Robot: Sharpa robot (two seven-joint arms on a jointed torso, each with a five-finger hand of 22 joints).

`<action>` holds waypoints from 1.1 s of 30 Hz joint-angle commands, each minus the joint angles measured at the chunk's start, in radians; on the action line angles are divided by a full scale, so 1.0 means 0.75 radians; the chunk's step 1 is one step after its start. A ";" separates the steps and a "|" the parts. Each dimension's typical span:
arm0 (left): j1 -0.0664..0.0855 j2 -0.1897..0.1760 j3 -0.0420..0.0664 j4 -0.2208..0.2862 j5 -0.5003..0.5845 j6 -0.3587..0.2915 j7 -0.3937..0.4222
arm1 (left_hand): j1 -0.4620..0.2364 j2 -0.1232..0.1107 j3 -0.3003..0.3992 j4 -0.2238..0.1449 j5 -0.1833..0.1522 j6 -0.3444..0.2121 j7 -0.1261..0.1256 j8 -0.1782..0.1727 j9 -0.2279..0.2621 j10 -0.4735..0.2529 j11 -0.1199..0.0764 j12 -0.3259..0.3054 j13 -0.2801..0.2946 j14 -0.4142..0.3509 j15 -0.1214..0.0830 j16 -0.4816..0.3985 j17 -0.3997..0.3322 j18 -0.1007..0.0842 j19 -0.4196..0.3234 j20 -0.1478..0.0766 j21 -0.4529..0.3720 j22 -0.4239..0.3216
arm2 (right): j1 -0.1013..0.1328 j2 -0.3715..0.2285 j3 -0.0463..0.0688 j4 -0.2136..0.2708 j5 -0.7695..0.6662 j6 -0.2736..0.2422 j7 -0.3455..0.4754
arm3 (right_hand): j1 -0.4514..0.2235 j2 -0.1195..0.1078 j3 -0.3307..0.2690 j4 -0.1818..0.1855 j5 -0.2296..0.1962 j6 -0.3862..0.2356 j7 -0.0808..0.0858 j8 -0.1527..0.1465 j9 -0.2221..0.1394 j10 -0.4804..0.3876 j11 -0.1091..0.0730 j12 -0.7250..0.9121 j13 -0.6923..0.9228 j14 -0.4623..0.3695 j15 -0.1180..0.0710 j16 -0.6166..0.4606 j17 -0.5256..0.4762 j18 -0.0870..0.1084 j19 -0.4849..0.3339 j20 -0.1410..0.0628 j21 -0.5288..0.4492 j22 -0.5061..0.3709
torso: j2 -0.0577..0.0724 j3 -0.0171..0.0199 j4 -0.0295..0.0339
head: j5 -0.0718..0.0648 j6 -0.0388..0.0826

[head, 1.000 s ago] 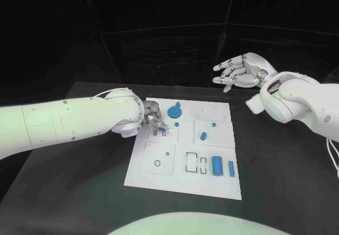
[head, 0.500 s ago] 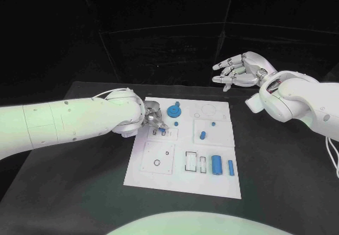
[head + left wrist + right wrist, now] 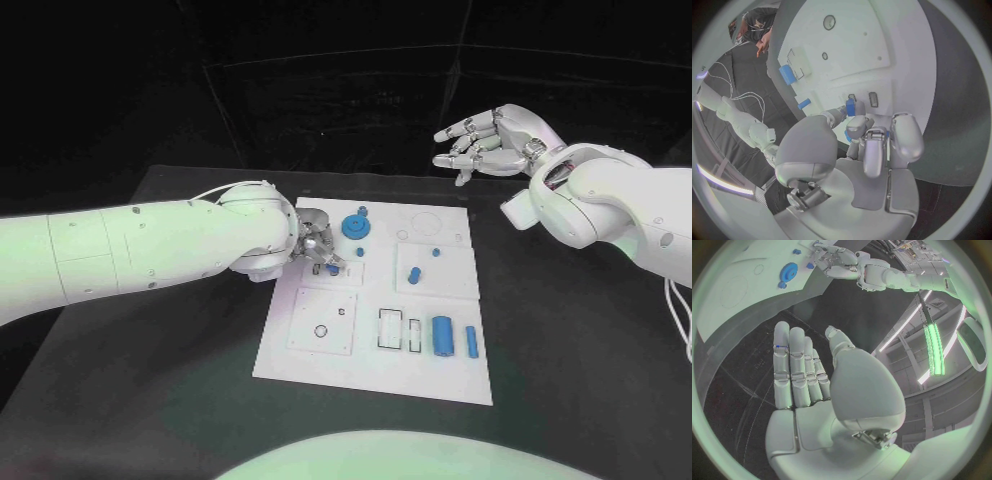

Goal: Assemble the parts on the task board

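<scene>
A small blue part (image 3: 850, 106) is pinched upright by the fingers (image 3: 856, 127) of the left hand (image 3: 315, 246) over the task board (image 3: 325, 366), near its left edge. A blue gear (image 3: 358, 230) lies at 12 o'clock. The right hand (image 3: 490, 143) is held open, fingers together, above the counter's (image 3: 577, 330) far edge.

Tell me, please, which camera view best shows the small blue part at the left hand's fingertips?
The left wrist view: the small blue part stands clear between the left hand's fingertips, over the task board. In the head view the hand hides most of it. In the right wrist view it cannot be told apart.
</scene>
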 commanded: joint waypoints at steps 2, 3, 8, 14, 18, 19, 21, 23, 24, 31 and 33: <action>-0.007 -0.002 -0.006 0.003 -0.011 0.038 -0.020 | -0.011 -0.002 0.245 -0.237 0.007 0.004 -0.010 0.007 0.001 0.007 0.000 0.001 -0.002 0.141 0.006 0.008 0.351 -0.020 0.005 0.003 0.007 0.002 | 0.003 0.001 0.001 0.000 -0.001 0.010 0.011 | -0.002 0.006 -0.008 -0.001 0.005 -0.009 -0.001 0.009 -0.002 -0.009 0.004 0.005 -0.002 -0.010 0.002 -0.006 -0.002 0.004 -0.008 0.001 -0.008 -0.002 | 0.000 0.0006 0.0008 | -0.001 -0.001; -0.007 -0.002 -0.006 0.003 -0.011 0.038 -0.021 | -0.011 -0.002 0.245 -0.237 0.007 0.004 -0.010 0.007 0.001 0.007 0.000 0.001 -0.002 0.141 0.006 0.008 0.351 -0.020 0.005 0.003 0.007 0.002 | 0.003 0.001 0.001 0.000 -0.001 0.010 0.011 | -0.002 0.006 -0.008 -0.001 0.005 -0.009 -0.001 0.009 -0.002 -0.009 0.004 0.005 -0.002 -0.010 0.002 -0.006 -0.002 0.004 -0.008 0.001 -0.008 -0.002 | 0.000 0.0007 0.0009 | -0.001 -0.001; -0.007 -0.004 -0.006 0.003 -0.011 0.038 -0.023 | -0.014 -0.004 0.247 -0.238 0.008 0.005 -0.010 0.009 0.002 0.008 0.000 0.001 -0.003 0.141 0.006 0.008 0.351 -0.020 0.005 0.003 0.008 0.003 | 0.003 0.002 0.001 -0.001 -0.001 0.011 0.011 | -0.002 0.006 -0.008 -0.001 0.005 -0.009 -0.001 0.009 -0.002 -0.009 0.004 0.005 -0.002 -0.010 0.002 -0.006 -0.002 0.004 -0.008 0.001 -0.008 -0.002 | 0.000 0.0002 0.0011 | -0.001 -0.003; -0.007 -0.004 -0.006 0.004 -0.011 0.043 -0.023 | -0.041 -0.032 0.248 -0.241 0.031 0.008 -0.015 0.017 0.008 0.013 -0.003 0.002 -0.008 0.141 0.004 0.008 0.351 -0.020 0.006 0.003 0.009 0.007 | 0.003 0.002 0.001 -0.002 -0.001 0.012 0.011 | -0.002 0.006 -0.008 -0.001 0.005 -0.009 -0.001 0.009 -0.002 -0.009 0.004 0.005 -0.002 -0.010 0.002 -0.006 -0.002 0.004 -0.008 0.001 -0.008 -0.002 | 0.000 -0.0003 0.0001 | 0.000 -0.003; -0.007 -0.005 -0.006 0.007 -0.011 0.049 -0.025 | -0.052 -0.043 0.242 -0.240 0.037 0.010 -0.017 0.020 0.010 0.016 -0.004 0.003 -0.009 0.141 0.003 0.008 0.351 -0.021 0.007 0.002 0.010 0.009 | 0.003 0.001 0.001 -0.002 -0.001 0.013 0.010 | -0.002 0.006 -0.008 -0.001 0.005 -0.009 -0.001 0.009 -0.002 -0.009 0.004 0.005 -0.002 -0.010 0.002 -0.006 -0.002 0.004 -0.008 0.001 -0.008 -0.002 | 0.000 -0.0001 -0.0004 | 0.000 -0.004; -0.007 -0.006 -0.006 0.008 -0.011 0.050 -0.025 | -0.053 -0.043 0.241 -0.240 0.038 0.010 -0.017 0.020 0.010 0.016 -0.004 0.003 -0.009 0.141 0.003 0.008 0.351 -0.021 0.007 0.002 0.011 0.009 | 0.003 0.001 0.001 -0.001 -0.001 0.013 0.010 | -0.002 0.006 -0.008 -0.001 0.005 -0.009 -0.001 0.009 -0.002 -0.009 0.004 0.005 -0.002 -0.010 0.002 -0.006 -0.002 0.004 -0.008 0.001 -0.008 -0.002 | 0.000 -0.0001 -0.0002 | 0.000 -0.004; -0.007 -0.007 -0.006 0.010 -0.011 0.050 -0.025 | -0.055 -0.044 0.241 -0.240 0.038 0.011 -0.018 0.021 0.011 0.017 -0.005 0.004 -0.008 0.141 0.003 0.008 0.351 -0.021 0.007 0.002 0.011 0.011 | 0.003 0.001 0.001 -0.002 -0.001 0.013 0.010 | -0.002 0.006 -0.008 -0.001 0.005 -0.009 -0.001 0.009 -0.002 -0.009 0.004 0.005 -0.002 -0.010 0.002 -0.006 -0.002 0.004 -0.008 0.001 -0.008 -0.002 | 0.000 -0.0007 0.0014 | -0.002 -0.005; -0.008 -0.010 -0.006 0.013 -0.011 0.051 -0.025 | -0.056 -0.042 0.241 -0.239 0.042 0.014 -0.020 0.022 0.011 0.019 -0.006 0.006 -0.005 0.141 0.002 0.008 0.351 -0.021 0.009 0.002 0.013 0.014 | 0.003 0.001 0.001 -0.002 -0.001 0.014 0.010 | -0.002 0.006 -0.008 -0.001 0.005 -0.009 -0.001 0.009 -0.002 -0.009 0.004 0.005 -0.002 -0.010 0.002 -0.006 -0.002 0.004 -0.008 0.001 -0.008 -0.002 | -0.001 -0.0011 0.0016 | -0.001 -0.006; -0.008 -0.011 -0.006 0.015 -0.011 0.052 -0.025 | -0.056 -0.041 0.242 -0.240 0.047 0.015 -0.021 0.023 0.012 0.021 -0.007 0.007 -0.004 0.141 0.002 0.008 0.351 -0.022 0.009 0.001 0.014 0.016 | 0.003 0.001 0.001 -0.003 -0.001 0.014 0.010 | -0.002 0.006 -0.008 -0.001 0.005 -0.009 -0.001 0.009 -0.002 -0.009 0.004 0.005 -0.002 -0.010 0.002 -0.006 -0.002 0.004 -0.008 0.001 -0.008 -0.002 | -0.001 -0.0013 0.0022 | -0.001 -0.007; -0.008 -0.014 -0.006 0.017 -0.011 0.050 -0.025 | -0.057 -0.040 0.245 -0.241 0.060 0.018 -0.022 0.025 0.013 0.026 -0.009 0.010 0.000 0.141 0.001 0.008 0.351 -0.022 0.011 0.000 0.017 0.020 | 0.003 0.002 0.001 -0.005 -0.001 0.015 0.010 | -0.002 0.010 -0.009 0.001 0.007 -0.011 0.000 0.010 -0.002 -0.010 0.004 0.008 -0.003 -0.011 0.002 -0.005 -0.002 0.004 -0.007 0.002 -0.010 -0.002 | -0.001 -0.0001 0.0005 | 0.003 -0.007; -0.008 -0.013 -0.006 0.015 -0.011 0.049 -0.025 | -0.062 -0.042 0.242 -0.239 0.064 0.020 -0.023 0.026 0.013 0.027 -0.009 0.011 0.000 0.141 0.000 0.008 0.351 -0.023 0.011 0.000 0.017 0.021 | 0.003 0.002 0.001 -0.005 -0.001 0.015 0.010 | -0.002 0.010 -0.009 0.001 0.007 -0.011 0.000 0.010 -0.002 -0.010 0.004 0.008 -0.003 -0.011 0.002 -0.005 -0.002 0.004 -0.007 0.002 -0.010 -0.002 | 0.000 -0.0002 -0.0005 | 0.004 -0.006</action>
